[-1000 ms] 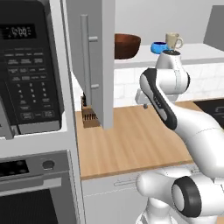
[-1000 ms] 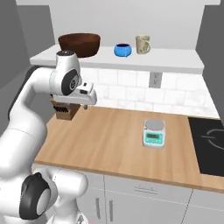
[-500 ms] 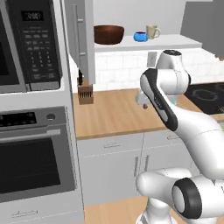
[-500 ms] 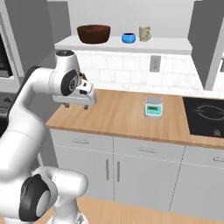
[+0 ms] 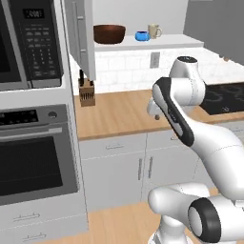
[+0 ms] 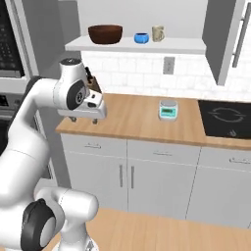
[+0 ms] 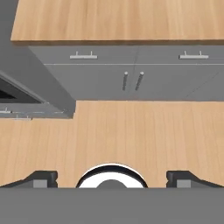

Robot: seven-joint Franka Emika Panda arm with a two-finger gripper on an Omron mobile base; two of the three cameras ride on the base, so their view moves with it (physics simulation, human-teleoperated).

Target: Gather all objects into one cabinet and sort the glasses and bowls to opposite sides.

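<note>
The cabinet stands with its grey door (image 5: 81, 35) swung open over a white shelf (image 5: 171, 43). On that shelf, side by side, are the dark brown bowl (image 5: 109, 33), the small blue bowl (image 5: 141, 35) and the beige mug (image 5: 154, 31). The right base view shows the same row: brown bowl (image 6: 105, 33), blue bowl (image 6: 141, 37), mug (image 6: 157, 33). My gripper (image 6: 84, 119) hangs low in front of the counter edge, far below the shelf, pointing down. In the hand view the gripper (image 7: 112, 179) is open, fingertips (image 7: 41, 179) wide apart, with nothing between them above the floor.
A knife block (image 5: 86, 93) stands on the wooden counter (image 5: 119, 114) under the open door. A small scale (image 6: 168, 110) sits mid-counter and a black cooktop (image 6: 225, 115) lies to the right. Microwave (image 5: 33, 43) and oven (image 5: 33, 157) fill the left. Another wall cabinet (image 6: 225, 39) hangs at right.
The whole scene has shrunk and shifted in both base views, so the base has backed away from the counter. The hand now points down at the floor and the jaws are as wide open as before.
</note>
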